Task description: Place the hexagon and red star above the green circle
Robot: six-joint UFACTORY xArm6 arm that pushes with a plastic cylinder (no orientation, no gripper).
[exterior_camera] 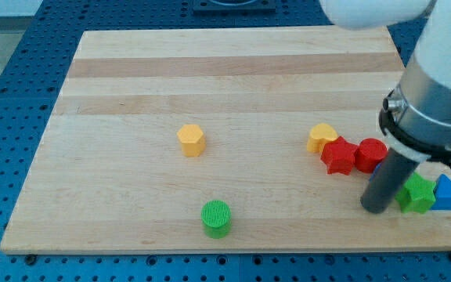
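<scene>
Camera view shows the yellow hexagon (191,139) alone on the wooden board (131,78), a little left of centre, and the green circle (216,218) nearer the view's bottom and slightly to its right, well apart from it. So the hexagon already lies on the far side of the circle, though offset to the left. The red star (338,155) sits far off to the right, touching a yellow block (320,136) of rounded shape on its left and a red block (371,153), seemingly a cylinder, on its right.

These look like small, stiff, light plastic pieces that should slide readily on smooth wood. With no way of taking hold, the sensible contact is a flat push against a side face: the star's points may make it spin if struck off-centre, and its neighbours are likely to be dragged along.

My tip (375,208) rests at the right near the view's bottom, below the red block and just left of a green star (416,193), which touches a blue triangle (449,194). A sliver of another blue piece shows behind the rod; its shape cannot be told.

There is no gripper here to be released or clenched, only the bare rod, grasping nothing. No containers are on the board.
</scene>
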